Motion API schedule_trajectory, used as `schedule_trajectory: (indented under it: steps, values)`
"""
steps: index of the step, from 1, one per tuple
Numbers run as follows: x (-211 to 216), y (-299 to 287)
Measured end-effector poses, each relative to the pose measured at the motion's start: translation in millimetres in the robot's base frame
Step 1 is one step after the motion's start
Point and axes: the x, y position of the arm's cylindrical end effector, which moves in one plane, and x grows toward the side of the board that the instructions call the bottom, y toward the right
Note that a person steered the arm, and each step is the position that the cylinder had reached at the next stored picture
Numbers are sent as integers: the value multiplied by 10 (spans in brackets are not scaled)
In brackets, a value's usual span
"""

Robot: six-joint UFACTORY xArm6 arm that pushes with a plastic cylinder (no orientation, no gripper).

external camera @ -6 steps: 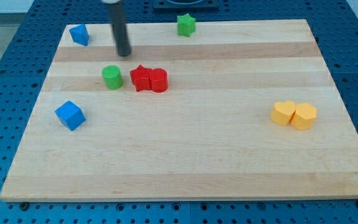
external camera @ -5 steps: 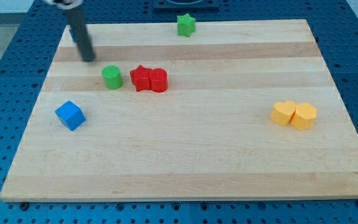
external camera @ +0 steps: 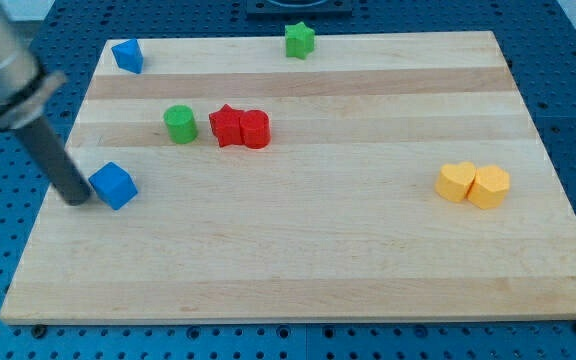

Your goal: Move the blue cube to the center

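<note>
**Tip swung down to the blue cube's left flank**

Since the earlier frames, my tip (external camera: 74, 197) has been carried from the upper part of the wooden board (external camera: 298, 270) down to its left edge; no block appears to have been shifted meanwhile. The rod ends in a plain tip, so nothing is grasped or clenched; it is set just beside the blue plastic cube (external camera: 114, 185), at the cube's nine o'clock, touching it or very nearly so; which of the two cannot be told.

The blue cube lies at the board's left side, well apart from the centre. At its one o'clock a green plastic cylinder (external camera: 179, 124) is seen, and beyond that a red star-shaped block (external camera: 227, 126) touching a red cylinder (external camera: 255, 129). A second blue block (external camera: 127, 55), of angular shape, lies at the board's eleven o'clock corner, and a green star-like block (external camera: 299, 40) at twelve o'clock. Two yellow blocks (external camera: 473, 185), touching, are found at three o'clock.

The approach is judged complete; the push itself, toward three o'clock, is not yet done.
</note>
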Motion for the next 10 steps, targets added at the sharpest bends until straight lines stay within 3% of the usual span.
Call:
schedule_trajectory:
  steps: [1, 2, 3, 4, 6, 8, 9, 10]
  values:
    - [-21, 748]
    - [19, 790]
    - [39, 305]
    - [-58, 189]
    - [-362, 1162]
    - [-384, 2355]
    - [-366, 2408]
    - [-290, 1936]
